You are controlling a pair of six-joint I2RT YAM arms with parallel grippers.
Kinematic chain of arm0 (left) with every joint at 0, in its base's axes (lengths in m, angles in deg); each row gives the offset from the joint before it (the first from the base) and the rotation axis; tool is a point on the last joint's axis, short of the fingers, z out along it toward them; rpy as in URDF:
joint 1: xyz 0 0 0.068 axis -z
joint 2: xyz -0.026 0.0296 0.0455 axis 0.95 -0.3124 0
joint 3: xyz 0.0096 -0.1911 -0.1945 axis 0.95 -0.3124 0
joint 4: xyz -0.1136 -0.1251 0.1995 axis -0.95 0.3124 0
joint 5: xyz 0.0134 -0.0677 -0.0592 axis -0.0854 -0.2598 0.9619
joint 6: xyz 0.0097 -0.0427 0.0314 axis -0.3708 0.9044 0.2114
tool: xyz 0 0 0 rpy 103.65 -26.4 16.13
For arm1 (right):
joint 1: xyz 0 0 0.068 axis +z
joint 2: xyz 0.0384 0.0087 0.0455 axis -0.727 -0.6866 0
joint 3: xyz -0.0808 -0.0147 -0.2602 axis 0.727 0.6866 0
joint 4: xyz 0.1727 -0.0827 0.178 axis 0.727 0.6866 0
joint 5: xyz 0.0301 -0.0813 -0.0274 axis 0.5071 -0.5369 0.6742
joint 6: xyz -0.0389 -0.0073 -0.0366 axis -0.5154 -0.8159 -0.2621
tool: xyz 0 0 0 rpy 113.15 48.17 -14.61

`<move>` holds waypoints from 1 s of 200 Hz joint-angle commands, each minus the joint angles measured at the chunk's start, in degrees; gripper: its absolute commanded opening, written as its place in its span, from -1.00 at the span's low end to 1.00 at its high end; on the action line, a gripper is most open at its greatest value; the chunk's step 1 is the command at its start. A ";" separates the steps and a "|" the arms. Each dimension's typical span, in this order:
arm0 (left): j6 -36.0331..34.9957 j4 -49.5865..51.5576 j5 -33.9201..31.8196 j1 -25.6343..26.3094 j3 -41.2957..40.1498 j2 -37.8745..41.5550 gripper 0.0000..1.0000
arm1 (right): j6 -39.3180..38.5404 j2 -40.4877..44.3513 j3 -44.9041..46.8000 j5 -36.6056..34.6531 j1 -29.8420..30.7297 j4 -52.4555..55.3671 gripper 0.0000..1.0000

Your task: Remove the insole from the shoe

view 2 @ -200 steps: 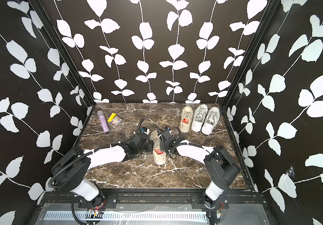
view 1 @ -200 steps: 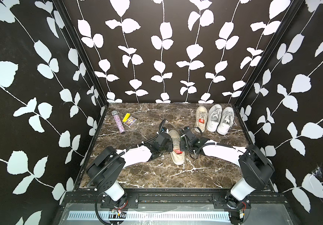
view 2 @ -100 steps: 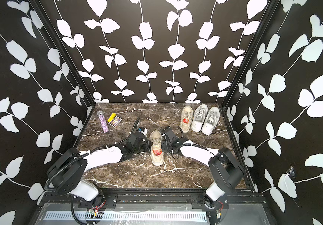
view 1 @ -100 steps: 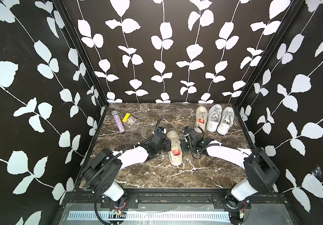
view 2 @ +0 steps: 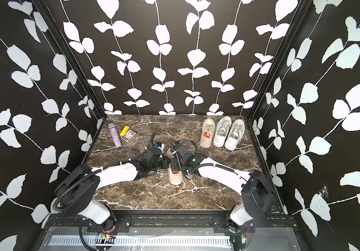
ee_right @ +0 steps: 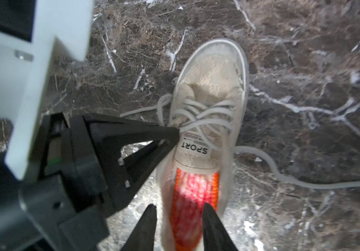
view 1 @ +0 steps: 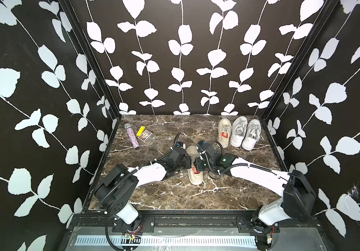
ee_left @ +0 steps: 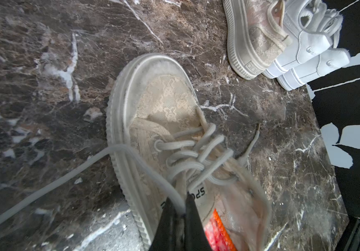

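Top views, both: dark marble counter (view 1: 170, 195). Going left to right:

- 10 o'clock: purple glitter tube (view 1: 132, 135) lying flat. A yellow block (view 1: 140, 130) and a small printed box (view 1: 145, 135) are just beside it.
- Left arm reaches in low from 7 o'clock. The left gripper (ee_left: 179, 198) is at the left flank of the shoe (view 1: 195, 177), level with the tongue. Jaws clenched. The left wrist view shows the lace (ee_left: 66, 173) running straight in between the tips, pinched at the eyelet edge.
- The shoe is beige and sits at counter centre, upright on its sole, toe to 12, heel to 6. "SPORT" tag on the tongue.
- Insole (ee_right: 193, 195): red-orange, inside the shoe, visible through the opening behind the tongue.
- Right arm reaches in from 4 o'clock. The right gripper (ee_right: 178, 209) hangs over the heel opening. Jaws released, with a clear gap and nothing between them but the shoe wall and insole edge below. One finger (ee_right: 149, 221) is outside the shoe wall and the other is over the insole. Cannot tell if either touches.
- 1–2 o'clock corner: spare beige shoe (view 1: 224, 135) with a red patch inside, then a pair of white sneakers (view 1: 238, 132), all side by side, heels toward 6, well apart from the arms.
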 commanded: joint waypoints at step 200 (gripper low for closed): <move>1.55 -4.76 -2.64 -0.17 -6.17 3.34 -1.00 | 3.79 -14.06 -6.23 1.57 0.83 16.00 0.19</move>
